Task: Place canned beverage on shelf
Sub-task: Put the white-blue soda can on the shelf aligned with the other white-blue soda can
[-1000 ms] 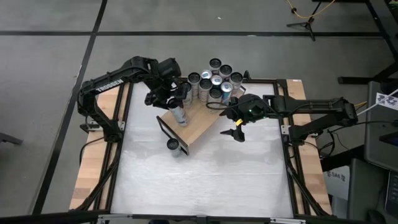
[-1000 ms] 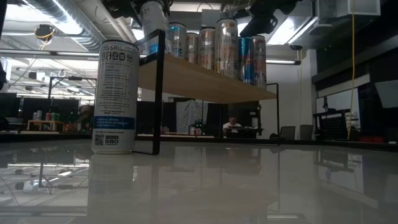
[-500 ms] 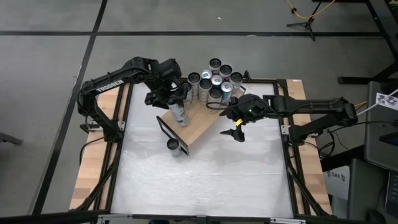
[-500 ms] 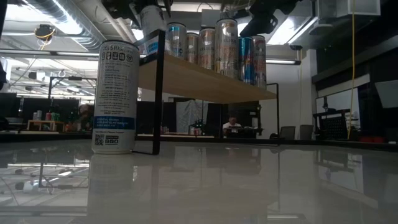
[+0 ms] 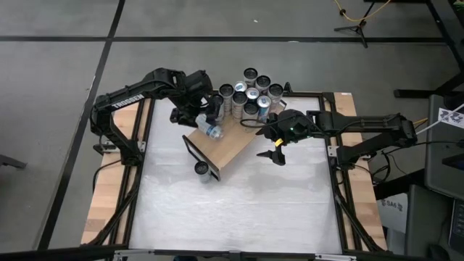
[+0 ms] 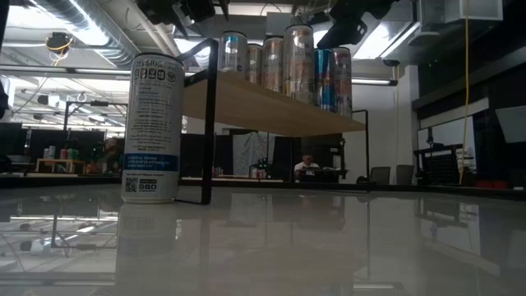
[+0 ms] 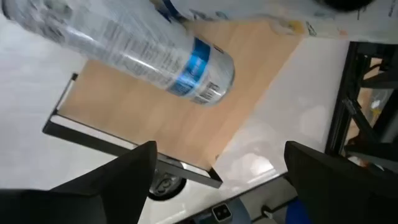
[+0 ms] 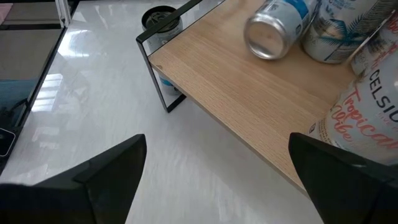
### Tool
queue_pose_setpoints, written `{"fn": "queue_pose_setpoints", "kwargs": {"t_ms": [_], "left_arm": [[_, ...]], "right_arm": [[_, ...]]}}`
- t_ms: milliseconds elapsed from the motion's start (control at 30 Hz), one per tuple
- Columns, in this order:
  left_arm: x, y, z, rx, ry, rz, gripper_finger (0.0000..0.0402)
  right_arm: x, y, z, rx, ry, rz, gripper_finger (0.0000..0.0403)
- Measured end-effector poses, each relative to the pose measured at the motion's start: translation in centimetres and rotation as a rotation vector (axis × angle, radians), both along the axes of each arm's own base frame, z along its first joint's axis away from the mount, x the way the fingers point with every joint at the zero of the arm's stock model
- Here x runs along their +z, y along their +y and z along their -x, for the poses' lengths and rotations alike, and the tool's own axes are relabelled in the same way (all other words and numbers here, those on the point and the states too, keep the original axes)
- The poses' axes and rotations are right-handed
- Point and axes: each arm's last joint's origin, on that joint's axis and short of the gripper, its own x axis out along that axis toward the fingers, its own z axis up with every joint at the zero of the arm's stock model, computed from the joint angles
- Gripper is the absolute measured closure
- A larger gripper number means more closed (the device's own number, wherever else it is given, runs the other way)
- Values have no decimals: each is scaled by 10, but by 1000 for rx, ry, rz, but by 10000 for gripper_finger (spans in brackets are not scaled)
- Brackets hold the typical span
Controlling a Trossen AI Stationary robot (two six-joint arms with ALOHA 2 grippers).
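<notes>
Silver can [image 5: 209,130] lies tipped on the shelf [image 5: 228,145], upper centre; left gripper [image 5: 205,109] fingers spread above it, right gripper [image 5: 275,154] fingers spread too.

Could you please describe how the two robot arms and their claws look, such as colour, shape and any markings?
Both arms are black and jointed. The left arm carries white lettering along one link; the right arm shows a small green light near its wrist. Each claw has two dark, flat, tapering fingers. Thin black cables trail beside the table's frame.

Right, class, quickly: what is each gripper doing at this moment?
Left gripper: open, above the shelf; a can lies tipped on the board.
Right gripper: open, holding nothing, beside the shelf.
</notes>
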Motion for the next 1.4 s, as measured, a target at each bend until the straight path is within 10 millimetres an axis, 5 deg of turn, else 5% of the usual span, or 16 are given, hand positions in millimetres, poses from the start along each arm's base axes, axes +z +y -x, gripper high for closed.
{"fn": "queue_pose_setpoints", "kwargs": {"t_ms": [500, 1100, 1400], "left_arm": [[-1, -1, 2, 7, 16, 26, 56], [-4, -12, 10, 408, 186, 114, 56], [4, -16, 23, 574, 182, -16, 21]], "right_arm": [[0, 0, 0, 0, 0, 0, 15], [0, 0, 0, 0, 0, 0, 15], [0, 0, 0, 0, 0, 0, 15]]}}
